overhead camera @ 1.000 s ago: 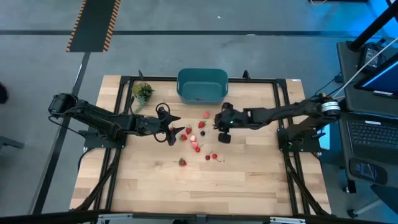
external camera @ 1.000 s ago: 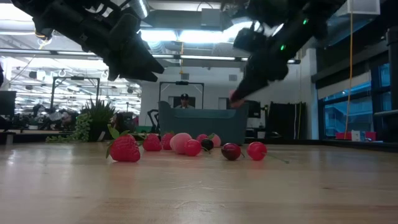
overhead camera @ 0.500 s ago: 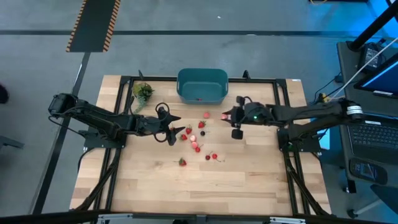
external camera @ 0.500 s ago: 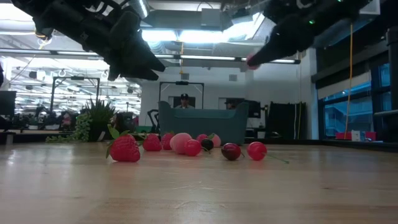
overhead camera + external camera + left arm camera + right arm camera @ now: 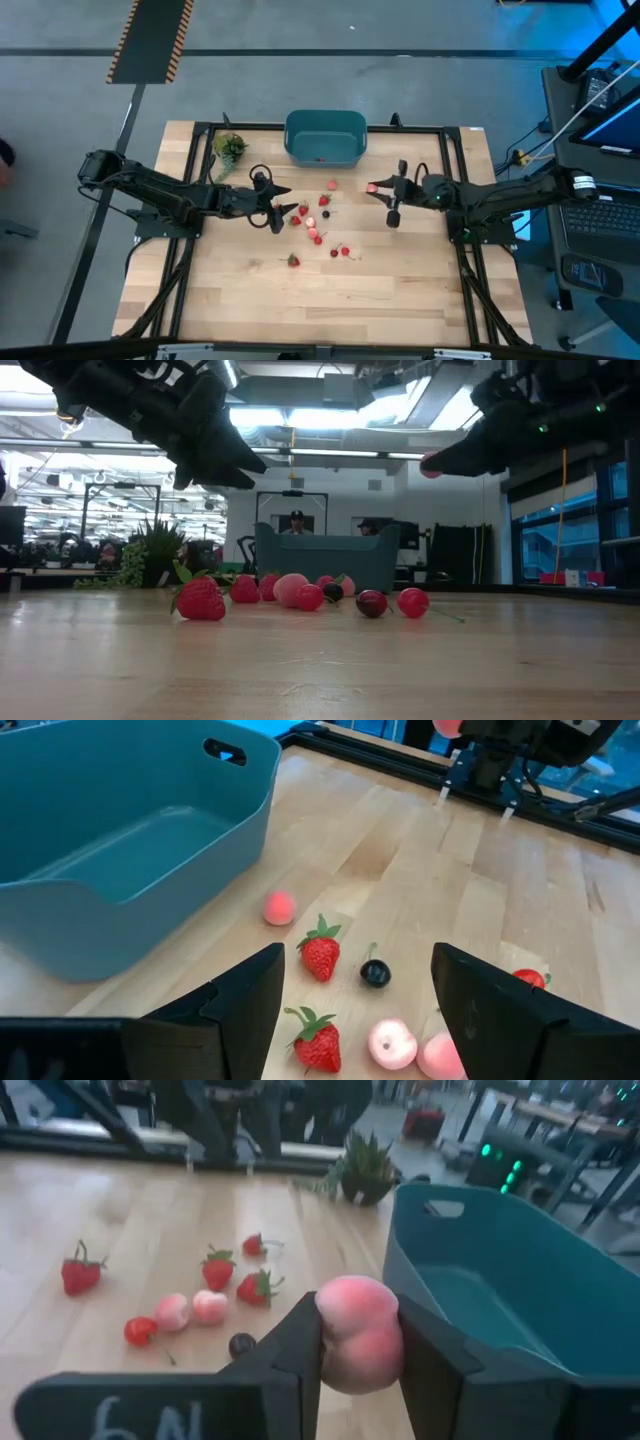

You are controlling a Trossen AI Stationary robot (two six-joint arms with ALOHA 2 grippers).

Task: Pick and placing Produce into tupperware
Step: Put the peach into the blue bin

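Note:
The produce (image 5: 316,224) is a scatter of small red strawberries, pinkish pieces and a dark cherry lying on the wooden table in front of the teal tupperware (image 5: 325,150). My right gripper (image 5: 373,187) hovers high to the right of the scatter, shut on a pinkish peach-like piece (image 5: 360,1335). My left gripper (image 5: 287,210) is open above the left side of the scatter, its fingers apart over two strawberries (image 5: 320,956). One small red piece lies inside the tupperware (image 5: 320,158). My right gripper pinches the pinkish piece (image 5: 358,1305) by its two sides between its two fingers (image 5: 300,1360). The fingers reach in roughly level from the table's right side. The piece (image 5: 430,463) is lifted well clear of the table.
A green leafy bunch (image 5: 229,147) stands at the tupperware's left. A black metal frame (image 5: 455,160) runs around the far part of the table. Bare wood (image 5: 320,300) lies toward the near edge. People show in the room behind the tupperware (image 5: 295,520).
My right gripper has risen from the right side of the scatter and drawn back toward the table's right edge, carrying the pinkish piece lifted clear.

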